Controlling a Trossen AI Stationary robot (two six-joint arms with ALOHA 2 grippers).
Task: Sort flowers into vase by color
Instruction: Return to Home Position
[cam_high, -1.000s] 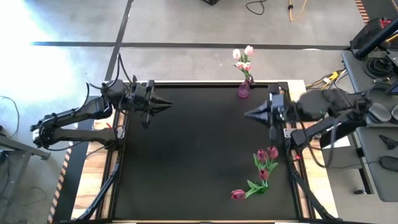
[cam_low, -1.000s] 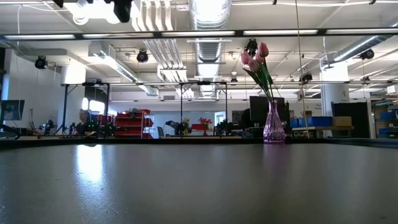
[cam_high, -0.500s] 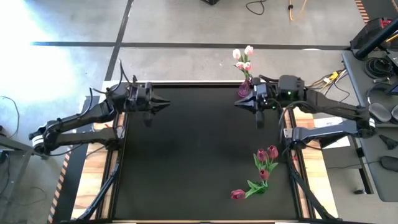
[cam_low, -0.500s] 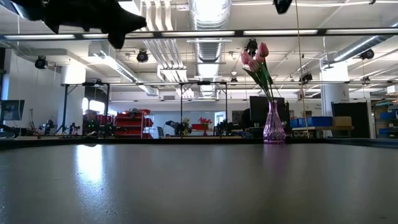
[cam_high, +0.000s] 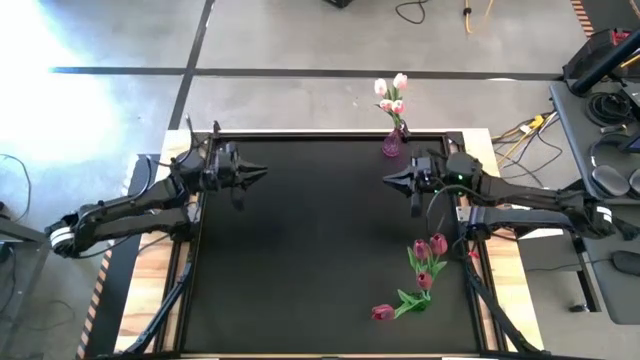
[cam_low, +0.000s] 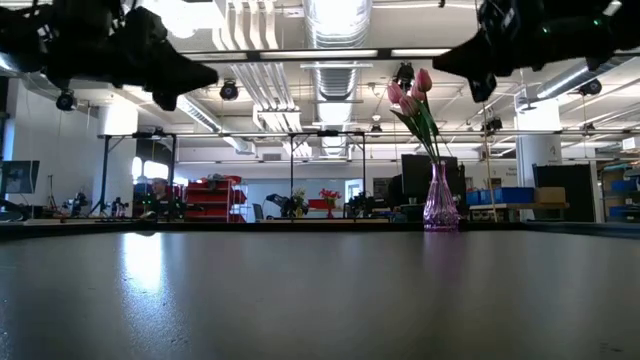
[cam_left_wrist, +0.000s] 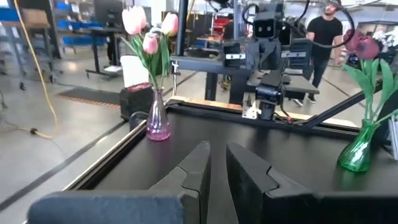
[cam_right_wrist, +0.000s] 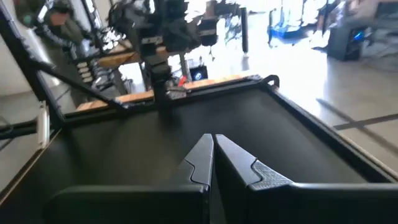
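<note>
This was a large open robotics lab or workshop, not a home. Overhead ran bare silver ducts (cam_low: 335, 25) and pipes between long strip lights (cam_low: 440, 52), with no finished ceiling. The floor (cam_high: 300, 100) was grey concrete marked by a dark tape line (cam_high: 300, 72), and loose cables (cam_high: 412, 10) trailed across it. Two dark robot arms, the left arm (cam_high: 130, 205) and the right arm (cam_high: 540, 195), were mounted at a framed black table (cam_high: 320, 250). Beyond it stood metal test frames (cam_low: 290, 170), red cabinets (cam_low: 205, 195), blue bins (cam_low: 510, 195) and a monitor (cam_low: 20, 177). A person (cam_left_wrist: 324, 34) stood among the benches
</note>
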